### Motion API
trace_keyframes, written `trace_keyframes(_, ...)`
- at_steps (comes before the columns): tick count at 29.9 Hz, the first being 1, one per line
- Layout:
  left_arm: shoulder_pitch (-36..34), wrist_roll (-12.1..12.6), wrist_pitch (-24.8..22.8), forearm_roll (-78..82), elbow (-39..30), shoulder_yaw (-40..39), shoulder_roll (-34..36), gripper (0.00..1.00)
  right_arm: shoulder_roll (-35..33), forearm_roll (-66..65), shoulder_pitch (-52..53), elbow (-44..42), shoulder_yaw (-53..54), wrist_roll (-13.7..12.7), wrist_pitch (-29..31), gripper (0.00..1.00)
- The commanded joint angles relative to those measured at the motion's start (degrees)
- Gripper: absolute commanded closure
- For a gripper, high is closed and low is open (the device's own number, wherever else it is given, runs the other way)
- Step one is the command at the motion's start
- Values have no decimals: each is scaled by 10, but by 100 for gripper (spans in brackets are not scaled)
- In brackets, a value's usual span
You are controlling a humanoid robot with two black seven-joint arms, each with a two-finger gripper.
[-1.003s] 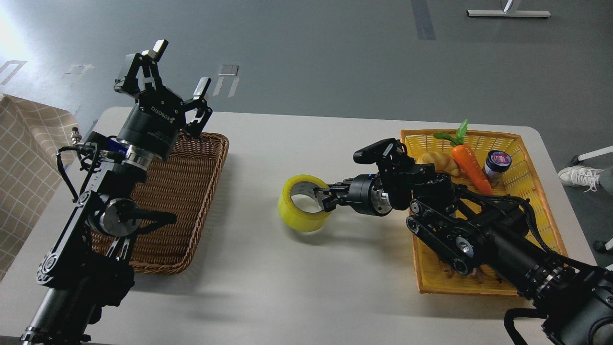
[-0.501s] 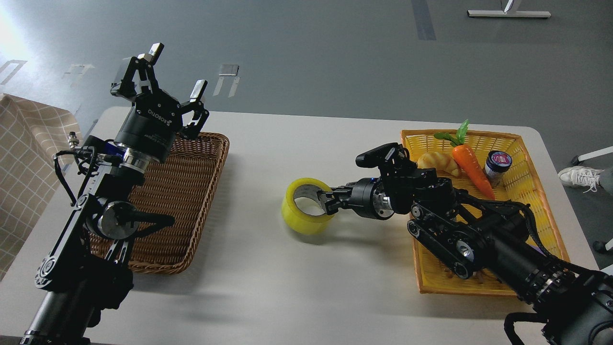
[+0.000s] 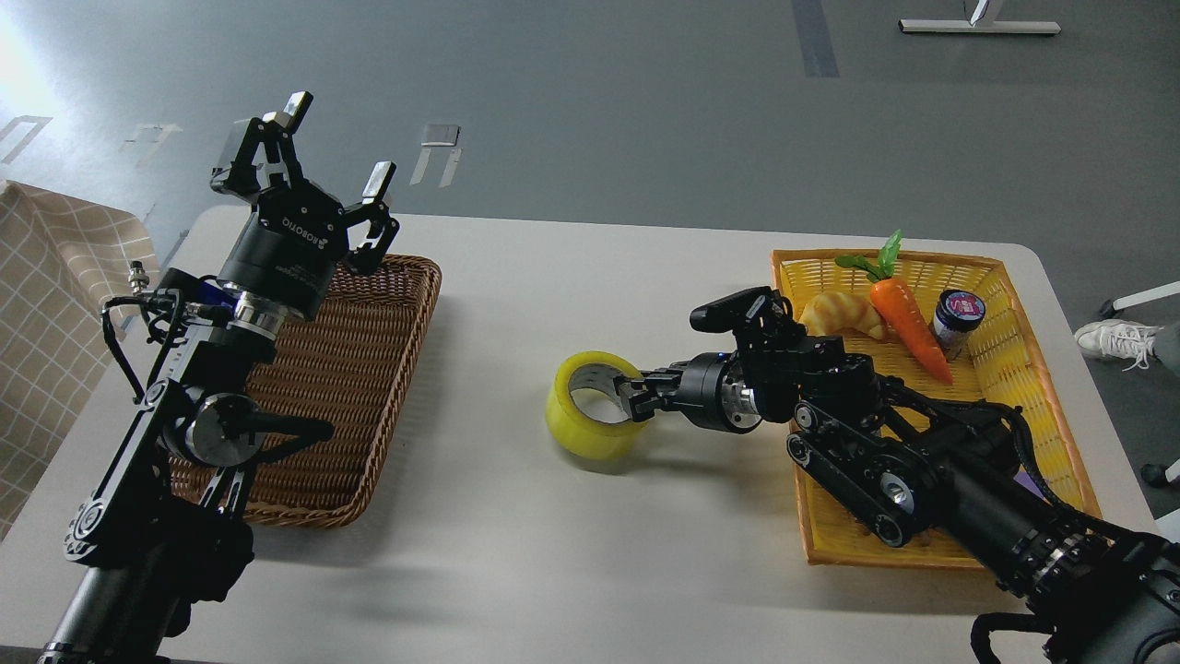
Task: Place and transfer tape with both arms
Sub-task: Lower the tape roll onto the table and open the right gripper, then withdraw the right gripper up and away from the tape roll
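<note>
The tape (image 3: pixel 590 426), a yellow translucent roll with a grey-white core, is at the middle of the white table (image 3: pixel 572 277), tilted, its lower edge at or just above the tabletop. My right gripper (image 3: pixel 634 397) reaches in from the right and is shut on the roll's right rim, one finger inside the core. My left gripper (image 3: pixel 334 148) is open and empty, raised above the far end of the brown wicker basket (image 3: pixel 359 406) on the left.
A yellow basket (image 3: pixel 1005 277) at the right holds a toy carrot (image 3: pixel 908 318), a bread roll (image 3: pixel 839 314) and a small jar (image 3: pixel 957 318). My right arm lies over its near half. A checked cloth (image 3: pixel 55 304) hangs at the left edge.
My right gripper has carried the tape slightly right and down toward the tabletop. My left gripper has shifted a little left and lower, still open.
</note>
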Motion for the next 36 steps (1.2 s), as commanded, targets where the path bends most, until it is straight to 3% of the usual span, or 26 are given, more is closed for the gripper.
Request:
trace_keyframes(1, 0, 0, -1, 0, 1, 0, 3, 2, 0, 0, 2, -1, 25, 2, 0, 62)
trace_keyframes(6, -1, 0, -1, -1, 1, -1, 5, 2, 0, 0, 5, -9, 37, 2, 0, 58)
trace_keyframes(8, 0, 0, -2, -1, 1, -1, 5, 2, 0, 0, 7, -9, 56, 1, 0, 48)
trace_keyframes(12, 0, 0, -2, -1, 1, -1, 5, 2, 0, 0, 17, -4, 112, 0, 0, 15)
trace_keyframes(14, 1, 0, -2, -1, 1, -1, 5, 2, 0, 0, 19, 5, 129, 0, 0, 7)
trace_keyframes(25, -4, 4, 0, -1, 2, 1, 5, 2, 0, 0, 52, 118, 211, 0, 0, 2)
trace_keyframes(31, -18, 1, 3, -1, 8, 4, 6, 2, 0, 0, 26, 178, 312, 1, 0, 0)
trace_keyframes(33, -18, 6, 2, 1, 8, 7, 7, 2, -31, 0, 25, 199, 324, 2, 0, 0)
trace_keyframes(36, -21, 12, 0, 1, 8, 10, 5, 2, -67, 121, 6, 255, 355, 5, 0, 0)
